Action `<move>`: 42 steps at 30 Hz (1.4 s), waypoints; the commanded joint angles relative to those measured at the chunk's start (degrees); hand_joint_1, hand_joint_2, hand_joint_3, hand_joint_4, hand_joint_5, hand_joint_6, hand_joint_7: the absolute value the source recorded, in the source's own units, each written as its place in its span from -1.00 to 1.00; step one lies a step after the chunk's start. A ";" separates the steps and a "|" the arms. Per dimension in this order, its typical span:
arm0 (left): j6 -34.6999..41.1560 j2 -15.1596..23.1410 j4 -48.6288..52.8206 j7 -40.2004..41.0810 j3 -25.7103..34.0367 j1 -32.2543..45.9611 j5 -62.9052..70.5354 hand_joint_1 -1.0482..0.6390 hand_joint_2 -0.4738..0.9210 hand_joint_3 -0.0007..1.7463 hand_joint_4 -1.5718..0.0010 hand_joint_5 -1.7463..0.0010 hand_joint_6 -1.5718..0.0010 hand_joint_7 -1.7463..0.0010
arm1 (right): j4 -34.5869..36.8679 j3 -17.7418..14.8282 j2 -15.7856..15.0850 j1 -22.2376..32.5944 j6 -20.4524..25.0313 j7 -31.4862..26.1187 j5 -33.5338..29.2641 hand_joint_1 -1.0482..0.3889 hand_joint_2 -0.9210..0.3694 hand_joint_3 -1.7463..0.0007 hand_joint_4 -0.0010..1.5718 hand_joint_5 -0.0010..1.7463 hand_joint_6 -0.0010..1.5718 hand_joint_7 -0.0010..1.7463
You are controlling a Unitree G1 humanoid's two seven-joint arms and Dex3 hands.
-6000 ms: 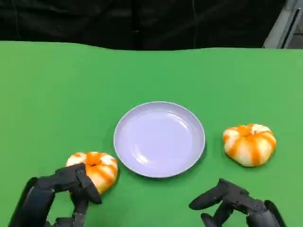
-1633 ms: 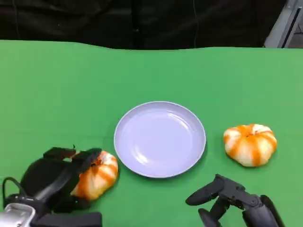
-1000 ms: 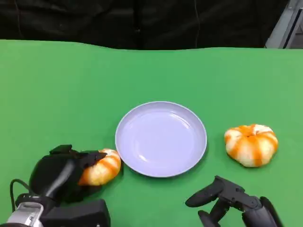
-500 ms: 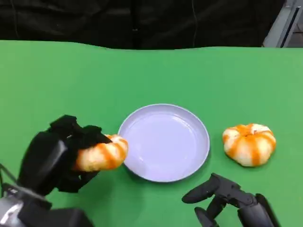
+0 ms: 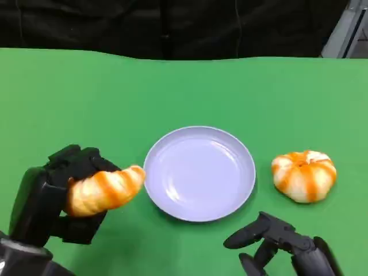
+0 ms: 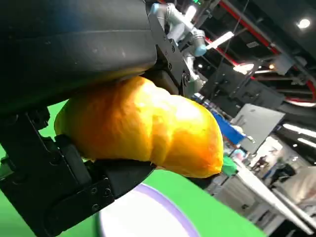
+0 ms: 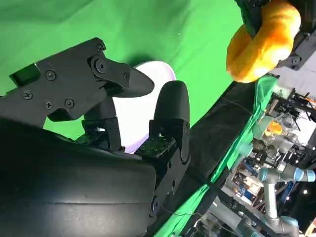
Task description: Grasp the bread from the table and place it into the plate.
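My left hand (image 5: 57,195) grips an orange-and-white striped bread (image 5: 103,190) and holds it raised above the green table, just left of the pale lilac plate (image 5: 199,173). The left wrist view has this bread (image 6: 143,128) close up between the black fingers, with the plate's rim (image 6: 163,200) below it. A second striped bread (image 5: 303,175) lies on the table right of the plate. My right hand (image 5: 276,244) hovers near the front edge with its fingers apart and nothing in it. From the right wrist, the held bread (image 7: 264,42) and part of the plate (image 7: 136,118) are visible.
The green table (image 5: 184,92) stretches back to a dark curtain. A grey metal frame (image 5: 345,29) stands at the far right corner.
My left hand has closed around the left bread and lifted it off the table, tilting it and carrying it up beside the plate's left rim. The right hand has stayed in place.
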 commanded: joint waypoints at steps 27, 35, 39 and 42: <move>14.14 -14.00 1.93 -1.93 -7.49 -10.96 14.74 0.15 -0.14 0.85 -0.17 -1.00 -0.14 -0.53 | -2.34 -0.82 -1.03 2.37 -0.01 -0.24 1.39 0.30 -0.51 0.03 -0.04 0.65 -0.11 0.07; 23.76 -15.12 1.87 -2.20 -11.10 -12.34 20.42 0.11 0.22 0.30 -0.04 -0.78 -0.14 -0.14 | -3.09 -1.52 -1.44 3.46 -0.30 0.90 3.35 0.30 -0.56 0.05 -0.07 0.70 -0.14 0.13; 31.16 -14.78 0.23 -2.76 -12.98 -12.77 24.25 0.01 0.77 -0.51 0.20 -0.26 -0.02 0.47 | -2.83 -1.66 -1.59 3.32 -0.34 1.18 3.75 0.31 -0.57 0.06 -0.07 0.72 -0.15 0.15; 41.66 -14.68 -0.34 -3.10 -15.98 -13.94 32.12 -0.09 0.91 -0.74 0.59 0.03 0.29 0.74 | -1.99 -1.53 -1.53 2.92 -0.73 1.06 3.84 0.31 -0.57 0.07 -0.07 0.72 -0.16 0.16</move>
